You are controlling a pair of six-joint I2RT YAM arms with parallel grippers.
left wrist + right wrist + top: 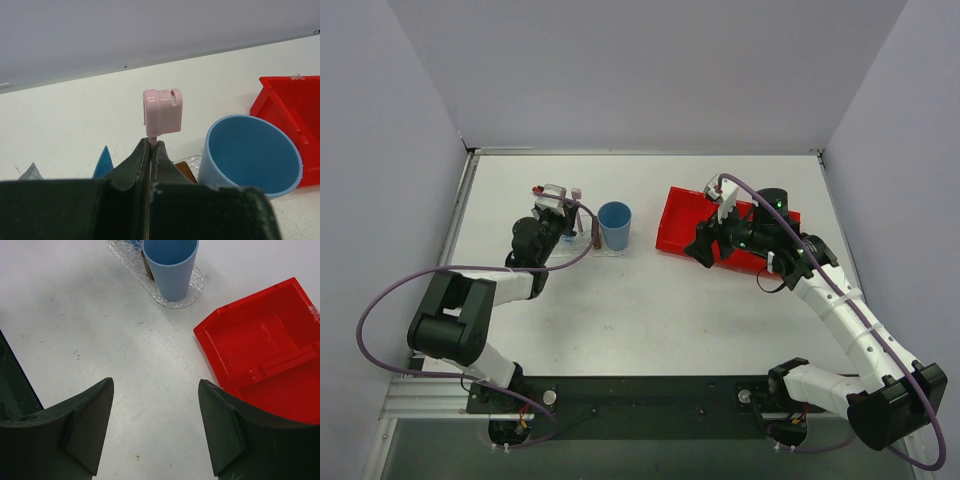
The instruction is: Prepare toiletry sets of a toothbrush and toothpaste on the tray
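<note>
My left gripper point(151, 145) is shut on the thin stem of the pinkish-white toothbrush point(162, 112), whose head stands upright above the fingertips. From above, this gripper point(570, 222) hovers over the left end of the clear bumpy tray point(588, 248). The tips of a blue toothpaste tube point(103, 162) and a white-grey tube point(30, 172) poke up to the left of my fingers. A brown block point(186, 170) sits on the tray. My right gripper point(155, 387) is open and empty over bare table, beside the red bin's front edge.
A round blue cup point(615, 225) stands on the tray's right end, close to the right of my left gripper; it also shows in the right wrist view point(171, 265). The red two-compartment bin point(675, 215) lies at the right, and its compartments look empty point(260, 350).
</note>
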